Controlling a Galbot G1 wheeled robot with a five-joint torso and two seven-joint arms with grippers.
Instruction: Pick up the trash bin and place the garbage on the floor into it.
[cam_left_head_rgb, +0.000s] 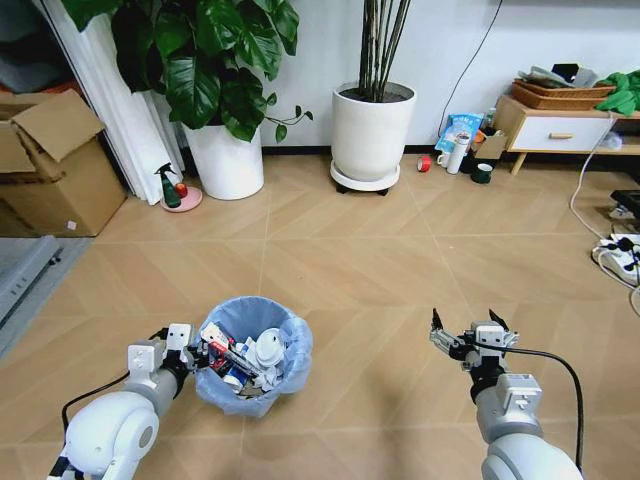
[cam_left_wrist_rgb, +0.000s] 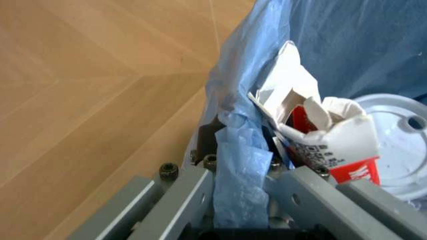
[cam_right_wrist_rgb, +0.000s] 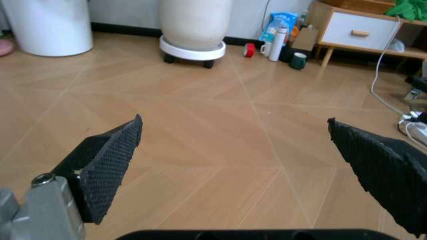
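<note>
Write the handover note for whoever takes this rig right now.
Left gripper: shut on the rim of the trash bin, blue liner pinched between its fingers.
Right gripper: open, empty, above bare floor to the bin's right.
Garbage: carton, white disc and wrappers lie inside the bin.
Done: the litter seen is binned.
Left: no loose litter seen on the floor nearby; check beyond these views.

The left gripper is clamped on the rim of the trash bin, at the bin's left side. The garbage lies inside the bin, just right of that gripper. The right gripper hovers with fingers spread, well right of the bin above the wooden floor.
</note>
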